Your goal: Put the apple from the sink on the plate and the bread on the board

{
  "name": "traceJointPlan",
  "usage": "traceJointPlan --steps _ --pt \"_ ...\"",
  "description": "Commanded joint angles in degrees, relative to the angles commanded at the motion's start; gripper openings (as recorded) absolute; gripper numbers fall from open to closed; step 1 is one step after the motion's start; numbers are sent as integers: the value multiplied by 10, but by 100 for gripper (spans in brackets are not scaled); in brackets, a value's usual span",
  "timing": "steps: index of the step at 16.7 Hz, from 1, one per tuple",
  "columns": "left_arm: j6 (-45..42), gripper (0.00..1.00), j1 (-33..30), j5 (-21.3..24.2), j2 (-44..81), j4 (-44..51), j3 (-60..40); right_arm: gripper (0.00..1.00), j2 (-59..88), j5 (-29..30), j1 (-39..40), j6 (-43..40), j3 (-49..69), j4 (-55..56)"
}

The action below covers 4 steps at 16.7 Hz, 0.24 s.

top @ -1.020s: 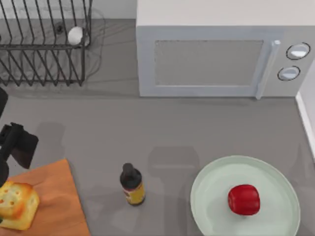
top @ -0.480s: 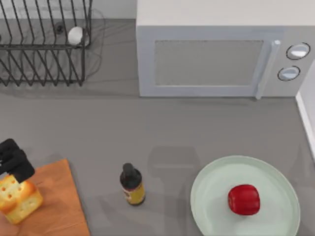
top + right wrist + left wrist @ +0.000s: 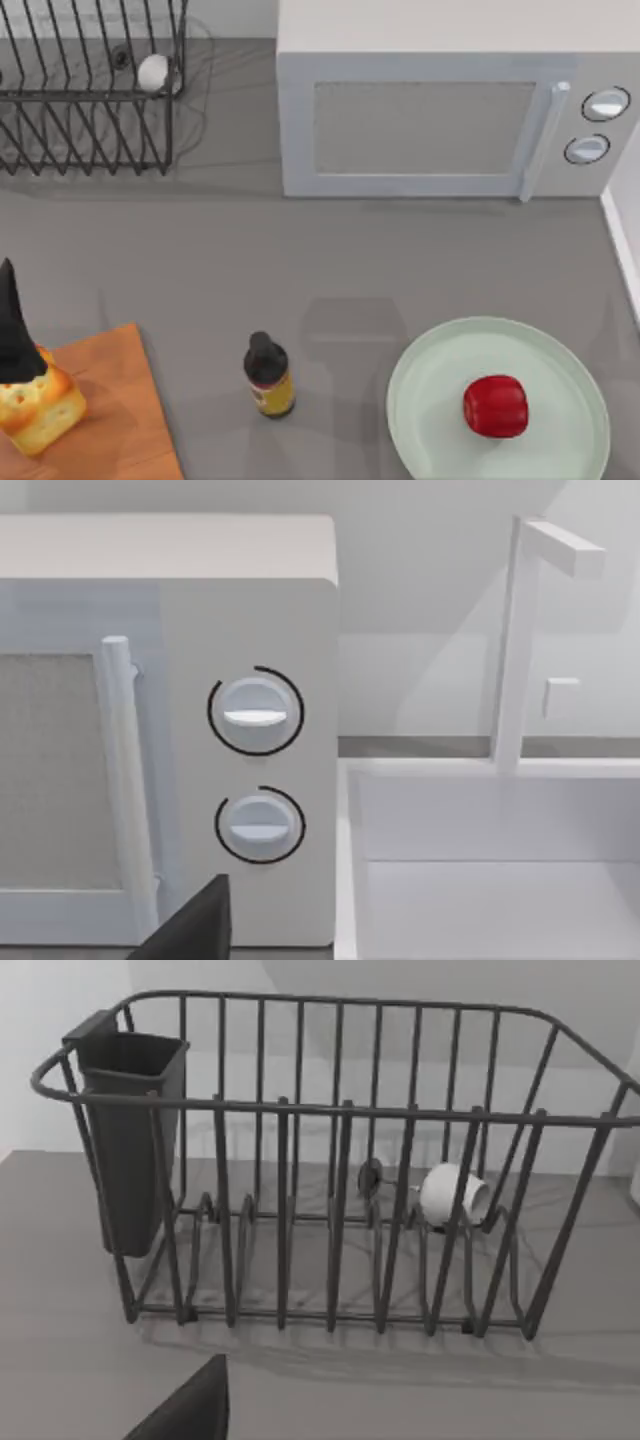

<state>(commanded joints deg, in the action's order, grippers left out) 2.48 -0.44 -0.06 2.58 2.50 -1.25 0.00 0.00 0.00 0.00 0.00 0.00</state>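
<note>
Since a second ago the left gripper (image 3: 14,335) has shifted from the table beside the board's far corner to the top view's left edge, where it now shows as a dark pointed shape overlapping the top of the bread (image 3: 40,407); whether its fingers are spread or closed I cannot tell. Over the same second the bread has moved a little, turned slightly, and now sits tilted on the board (image 3: 115,420), an orange-brown wooden slab at the lower left corner of the table. On the lower right, the apple (image 3: 495,406) rests unchanged inside the pale green plate (image 3: 430,410), near its centre and clear of the rim. Between board and plate stands a small dark bottle (image 3: 268,375) with a yellow label, upright and apart from both. At the back of the table a white microwave (image 3: 440,120) has its door shut, with two round knobs (image 3: 255,712) at its right side. Left of it is a black wire dish rack (image 3: 90,90); the left wrist view looks straight at this rack (image 3: 330,1160), with a dark cutlery cup (image 3: 128,1140) hung at one end and a small white cup (image 3: 452,1195) lying on the rack's floor. Next to the microwave, the right wrist view shows a white sink (image 3: 490,860) with a square white faucet (image 3: 525,630), and a dark sliver of the right gripper (image 3: 195,925) whose spread I cannot tell.
</note>
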Motion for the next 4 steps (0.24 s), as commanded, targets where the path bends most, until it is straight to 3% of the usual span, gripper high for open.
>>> traceJointPlan --steps 4 --pt "-25 100 4 1 -26 -25 12 100 0 0 0 0 0 0"
